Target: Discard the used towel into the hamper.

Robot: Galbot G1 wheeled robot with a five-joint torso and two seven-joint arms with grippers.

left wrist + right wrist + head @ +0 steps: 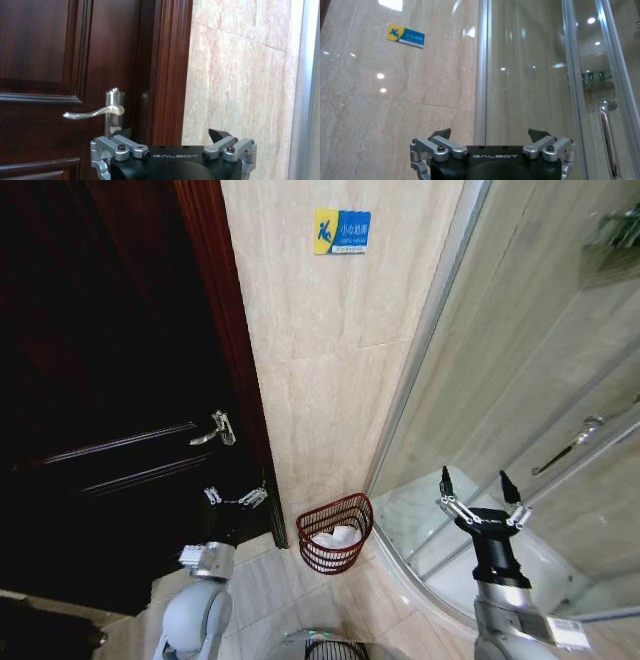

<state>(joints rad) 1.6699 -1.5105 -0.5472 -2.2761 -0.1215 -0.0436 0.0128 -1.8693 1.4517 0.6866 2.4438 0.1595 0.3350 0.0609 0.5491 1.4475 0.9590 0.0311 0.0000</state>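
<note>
The hamper (335, 532) already holds a white towel (335, 537), so we judge the job done; our left gripper (236, 498) and right gripper (480, 500) hang released, empty.

Lighting: bright indoor, from overhead lamps. Glare spots on tile wall (380, 82) and shower glass (530, 67), right wrist view. Door (90, 380) nearly black, left half of head view, detail lost. Head view verticals lean outward toward the edges. Left wrist view soft.

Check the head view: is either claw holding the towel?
No. The left claw and right claw are open and empty; white cloth lies in the hamper.
</note>
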